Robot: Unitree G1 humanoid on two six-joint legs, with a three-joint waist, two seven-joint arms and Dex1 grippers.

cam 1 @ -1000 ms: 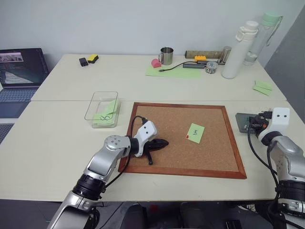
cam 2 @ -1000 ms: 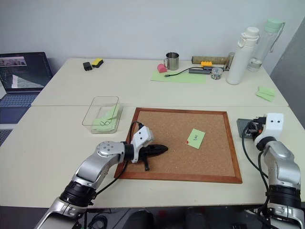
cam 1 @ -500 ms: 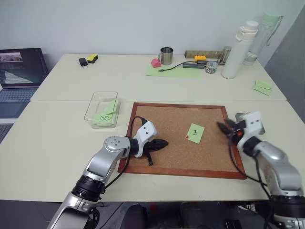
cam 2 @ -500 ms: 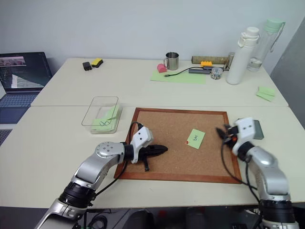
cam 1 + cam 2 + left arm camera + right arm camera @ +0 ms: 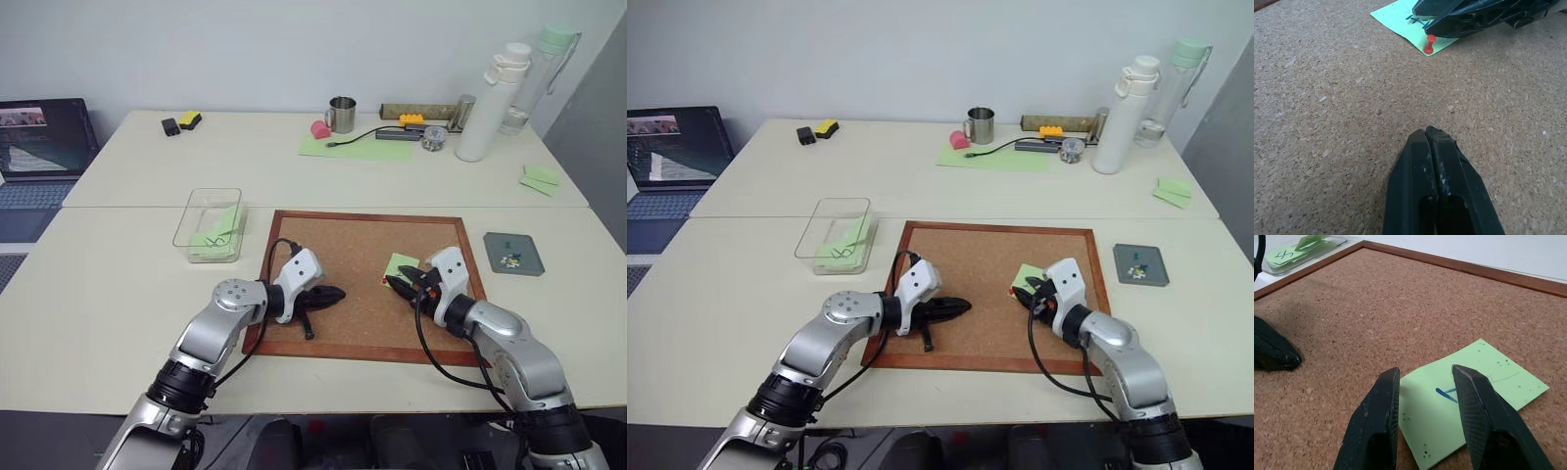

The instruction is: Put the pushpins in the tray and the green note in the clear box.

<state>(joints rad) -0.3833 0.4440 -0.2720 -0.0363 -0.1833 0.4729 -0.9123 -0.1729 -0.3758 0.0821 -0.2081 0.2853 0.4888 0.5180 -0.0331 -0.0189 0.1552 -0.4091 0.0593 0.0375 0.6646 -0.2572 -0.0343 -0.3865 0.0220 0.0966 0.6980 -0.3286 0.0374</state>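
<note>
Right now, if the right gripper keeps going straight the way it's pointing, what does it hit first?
Probably the green note: the open right gripper hangs just above it, angled slightly down. Past that lies bare cork board.

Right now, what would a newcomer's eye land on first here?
The corkboard at the table's middle, with both grippers over it. The right gripper, open, hangs over the green note, which a red pushpin holds to the board; the left gripper rests shut on the cork nearby. The tray, with pushpins in it, sits right of the board.
</note>
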